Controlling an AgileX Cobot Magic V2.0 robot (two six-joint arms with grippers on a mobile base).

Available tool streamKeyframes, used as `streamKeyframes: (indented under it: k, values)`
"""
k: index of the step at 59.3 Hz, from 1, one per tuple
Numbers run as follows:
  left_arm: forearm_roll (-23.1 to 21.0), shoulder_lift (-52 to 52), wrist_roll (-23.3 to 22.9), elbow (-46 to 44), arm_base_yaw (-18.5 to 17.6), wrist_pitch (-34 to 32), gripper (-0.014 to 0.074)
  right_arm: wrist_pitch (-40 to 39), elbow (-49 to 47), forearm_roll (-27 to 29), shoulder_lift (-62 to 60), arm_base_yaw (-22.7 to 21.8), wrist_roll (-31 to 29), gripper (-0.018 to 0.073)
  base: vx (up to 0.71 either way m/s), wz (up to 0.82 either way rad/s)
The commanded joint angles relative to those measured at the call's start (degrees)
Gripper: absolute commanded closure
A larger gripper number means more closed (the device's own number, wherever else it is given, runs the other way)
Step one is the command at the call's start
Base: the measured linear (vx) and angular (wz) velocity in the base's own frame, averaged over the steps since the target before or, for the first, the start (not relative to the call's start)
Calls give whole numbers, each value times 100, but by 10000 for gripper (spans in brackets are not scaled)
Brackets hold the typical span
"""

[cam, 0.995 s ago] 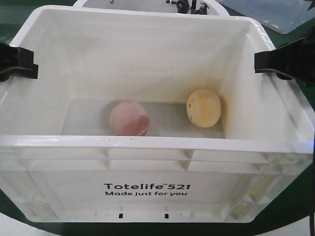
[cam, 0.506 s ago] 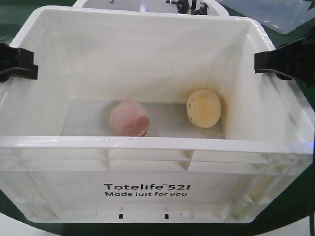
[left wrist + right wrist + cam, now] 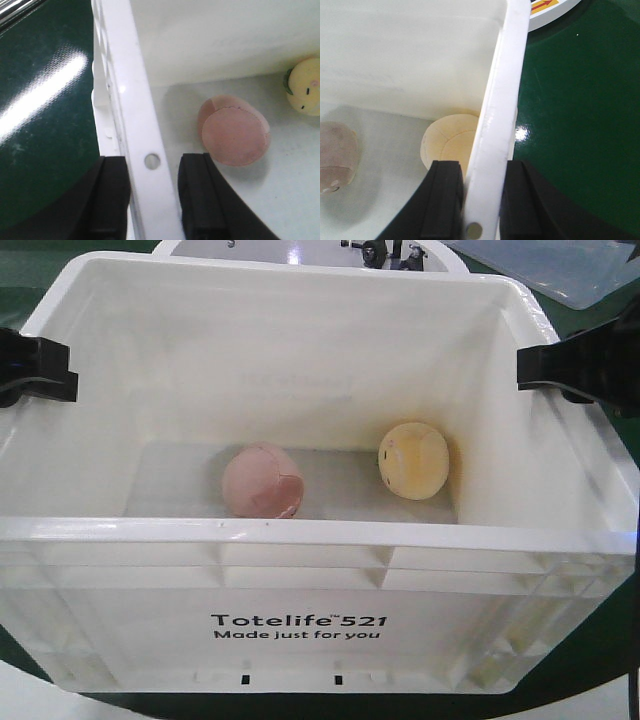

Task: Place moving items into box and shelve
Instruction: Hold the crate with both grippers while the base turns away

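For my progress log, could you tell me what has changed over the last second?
Only the background shifted slightly: the pale areas below the box have moved a little. The left gripper and right gripper stay clamped on its side rims; the pink ball and yellow ball have not moved.

1 box (image 3: 300, 585), held in the air between the two hands. On the box floor: one ball (image 3: 262, 481) left of centre; other ball (image 3: 413, 461) right of it, close by the box's right wall. Left hand (image 3: 35, 368) astride the box's left rim; right hand (image 3: 575, 362) astride its right rim.
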Motion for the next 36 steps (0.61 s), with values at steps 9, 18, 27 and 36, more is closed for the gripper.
streamKeyframes:
  k: [9,18,27,36]
  values:
    - [-90,-169,113,-290,-22,-652,603,-702,-263,-251,-164,-33,-109,565,-4,3]
    - [-90,-169,113,-290,-22,-652,603,-702,-263,-251,-164,-33,-109,565,-7,4]
    - [-90,-169,113,-290,-22,-652,603,-702,-263,-251,-164,-33,-109,565,-10,4]
    - [-90,-169,113,-290,-22,-652,603,-702,-263,-251,-164,-33,-109,565,-11,1]
